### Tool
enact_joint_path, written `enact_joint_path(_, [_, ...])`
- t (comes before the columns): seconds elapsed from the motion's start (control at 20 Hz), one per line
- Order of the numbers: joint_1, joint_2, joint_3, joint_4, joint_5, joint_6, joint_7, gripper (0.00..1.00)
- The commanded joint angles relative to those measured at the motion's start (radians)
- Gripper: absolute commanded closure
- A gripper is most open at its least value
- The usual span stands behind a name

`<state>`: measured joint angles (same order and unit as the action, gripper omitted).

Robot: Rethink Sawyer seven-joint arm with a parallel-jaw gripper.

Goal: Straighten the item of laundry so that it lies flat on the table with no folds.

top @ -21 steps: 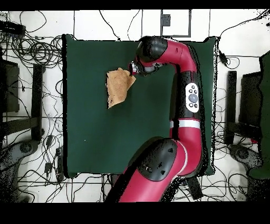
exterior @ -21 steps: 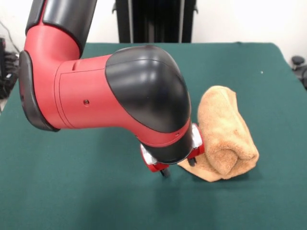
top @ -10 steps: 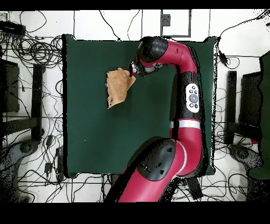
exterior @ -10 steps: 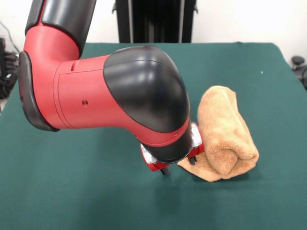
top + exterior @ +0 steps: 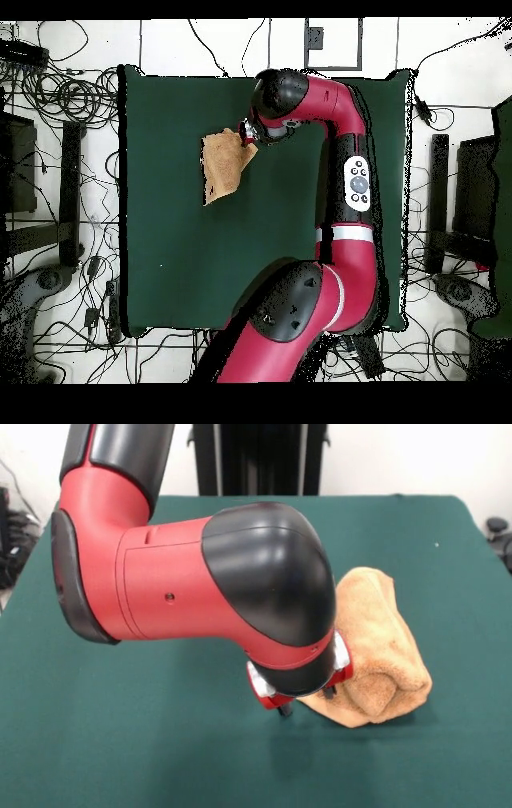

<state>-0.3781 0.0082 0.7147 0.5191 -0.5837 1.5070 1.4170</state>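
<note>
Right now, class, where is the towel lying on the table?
In the front view the towel lies bunched on the right part of the green table, at the gripper. Overhead, it lies in the table's upper left part.

The glossy red robot arm [image 5: 160, 592] has bulbous black joint caps [image 5: 272, 572] and one small screw hole in its side. A grey oval button panel [image 5: 354, 183] sits on a red link, beside a white band.

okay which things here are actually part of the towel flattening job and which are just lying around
Part of the job:
towel, tan, still bunched and folded
green table it lies on
gripper, down at the towel's edge

Just lying about:
tangled cables on the floor around the table
black stands beside the table
</note>
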Motion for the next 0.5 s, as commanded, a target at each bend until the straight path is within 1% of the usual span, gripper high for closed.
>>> enact_joint_path(0.05, [0.067,0.066,-0.045,0.102,0.011,-0.039,0.042,0.00])
enact_joint_path(0.5, [0.089,0.056,-0.108,0.117,-0.003,-0.066,0.093,0.00])
